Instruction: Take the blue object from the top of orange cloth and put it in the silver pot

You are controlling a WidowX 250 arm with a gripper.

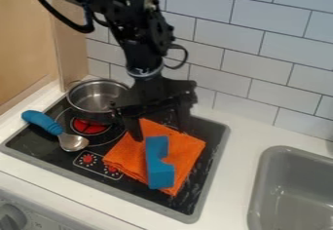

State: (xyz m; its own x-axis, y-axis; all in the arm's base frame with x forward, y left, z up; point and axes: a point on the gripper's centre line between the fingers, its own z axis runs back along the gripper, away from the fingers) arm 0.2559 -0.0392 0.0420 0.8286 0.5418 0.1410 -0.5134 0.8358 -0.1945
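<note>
The tool (pixel 160 133) hangs down over the far edge of the orange cloth (pixel 189 148), open, its two fingers spread well apart with nothing between them. Whether the tips touch the cloth cannot be told. The black arm (pixel 133 39) above it comes in from the top edge, with cables looping off its sides.

Just in front of the tool, on the near side, the blue object (pixel 156 158) lies on top of the cloth, its long side running from the far part toward the near corner, a notch cut into its right side. The cloth is folded and set at an angle on the black stove top (pixel 211 175).

To the left of the tool, the silver pot (pixel 98 97) sits at the stove's far left corner, near a red-centred burner (pixel 90 125). A spoon (pixel 73 143) with a blue handle lies between the stove's left edge and the cloth, bowl toward the cloth.

Around the stove runs the white counter (pixel 240 141), with a grey sink (pixel 260 175) set in at the right. White tiles (pixel 260 68) rise behind.
</note>
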